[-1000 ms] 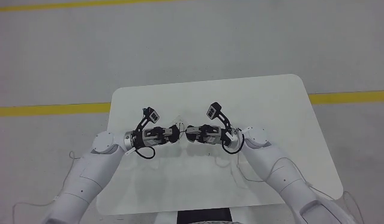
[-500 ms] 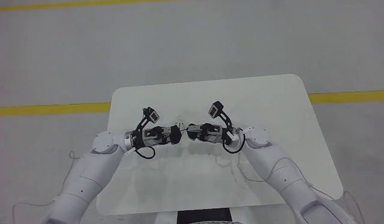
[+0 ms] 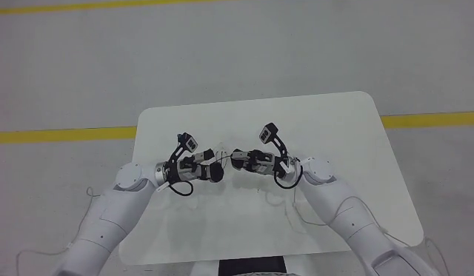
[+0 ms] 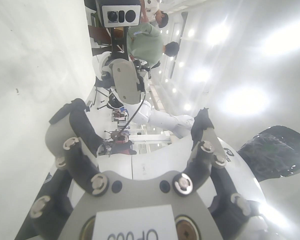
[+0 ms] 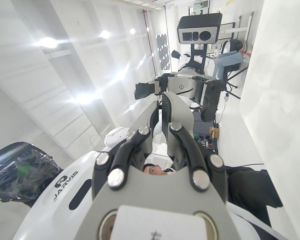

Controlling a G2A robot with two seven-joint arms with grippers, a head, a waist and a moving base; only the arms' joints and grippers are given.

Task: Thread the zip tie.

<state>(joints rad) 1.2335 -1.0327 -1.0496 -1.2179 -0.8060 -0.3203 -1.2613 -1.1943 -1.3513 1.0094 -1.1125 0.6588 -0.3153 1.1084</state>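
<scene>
Over the middle of the white table my two grippers face each other, almost tip to tip. In the left wrist view my left gripper stands open, its black-padded fingers spread wide with the free end of the zip tie between them. My right gripper is shut, its ridged pads pressed nearly together. The zip tie shows in the top view as a thin dark line running from the right gripper towards the left gripper. It shows in the left wrist view as a thin dark curved strip between the left gripper's open fingers.
The table's near edge lies just behind both arms. A yellow floor line runs past the table on either side. The right wrist view shows the left gripper a short way off, open.
My left gripper has opened and let go of the zip tie. The right gripper has stayed shut and moved very little.
</scene>
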